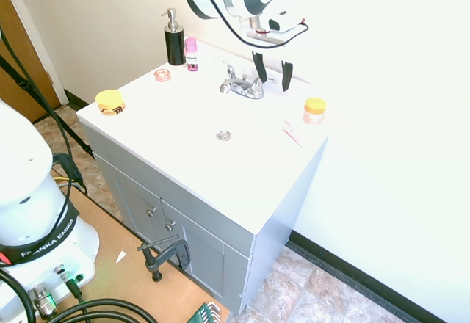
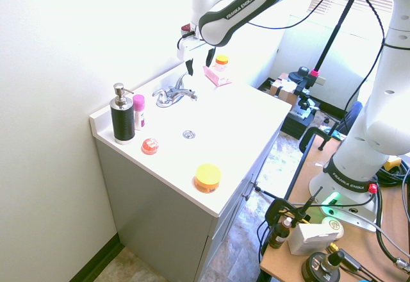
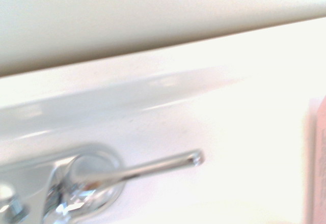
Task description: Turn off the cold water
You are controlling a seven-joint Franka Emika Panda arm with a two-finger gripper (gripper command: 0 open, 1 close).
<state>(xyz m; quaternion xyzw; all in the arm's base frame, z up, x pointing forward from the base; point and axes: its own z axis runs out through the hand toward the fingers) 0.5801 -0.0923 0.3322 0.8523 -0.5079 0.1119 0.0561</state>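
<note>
Between the two parted fingers (image 1: 272,72) there's only air, and just beneath them sits the lever handle (image 3: 153,169) on their side of the chrome faucet (image 1: 242,86) – probably the cold one. No stream that I can make out! The metal looks rigid and slick, fixed at its hub, so it should swing rather than lift; best take it near the slim outer tip, where a gentle push might do – pads could skid off. Out from the fingers, near them, stands an orange-lidded jar (image 1: 314,109); beyond the faucet, a pink-capped bottle (image 2: 139,111) and the black pump bottle (image 2: 122,116); farther off, a yellow-lidded tub (image 2: 207,177), closed, contents hidden.
</note>
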